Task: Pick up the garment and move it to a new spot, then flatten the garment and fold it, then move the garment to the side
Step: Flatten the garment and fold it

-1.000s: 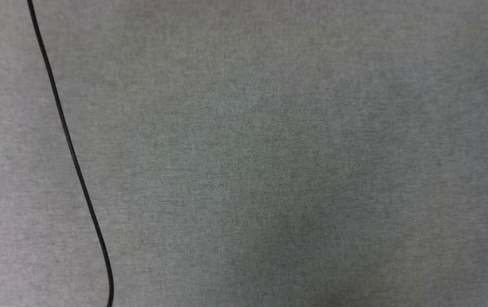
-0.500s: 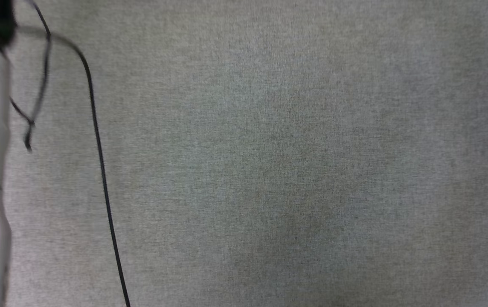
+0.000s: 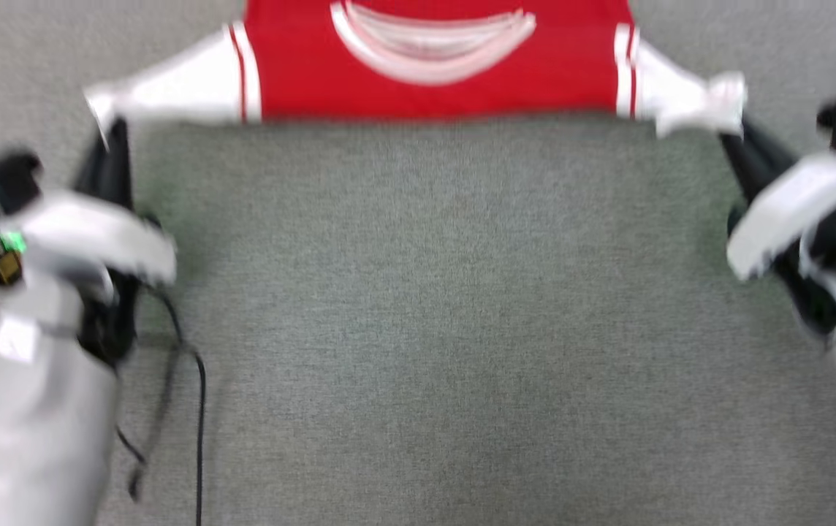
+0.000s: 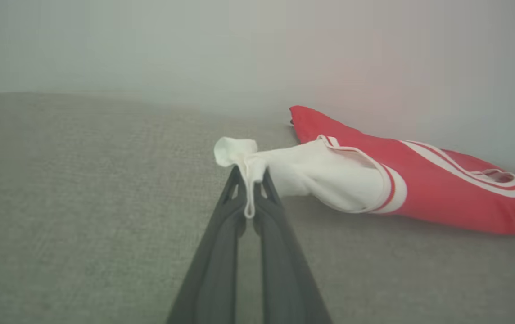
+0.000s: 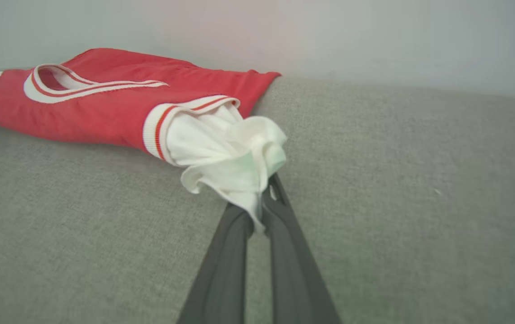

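Head view, somewhat blurred: the red shirt (image 3: 432,73) lies spread across the far side of the grey counter (image 3: 425,329). Its striped collar (image 3: 432,44) faces up and its lower part is cut off by the top edge. The left tool (image 3: 107,130) pinches the tip of one white sleeve (image 3: 177,91). The right tool (image 3: 734,130) pinches the tip of the other sleeve (image 3: 670,91). Both sleeves are drawn outward. A black cable (image 3: 200,409) hangs beside the left arm.

Left wrist view: the left tool (image 4: 249,182) has its two dark fingers pressed together on a bunched end of white sleeve (image 4: 316,173), with a thin fold of cloth between them. The shirt's red body (image 4: 437,198) lies on the counter (image 4: 82,202) close to a pale wall (image 4: 194,45).

Right wrist view: the right tool (image 5: 263,202) is clamped narrow on the crumpled end of the other sleeve (image 5: 226,157). The red body (image 5: 95,108) rests on the counter (image 5: 419,202).
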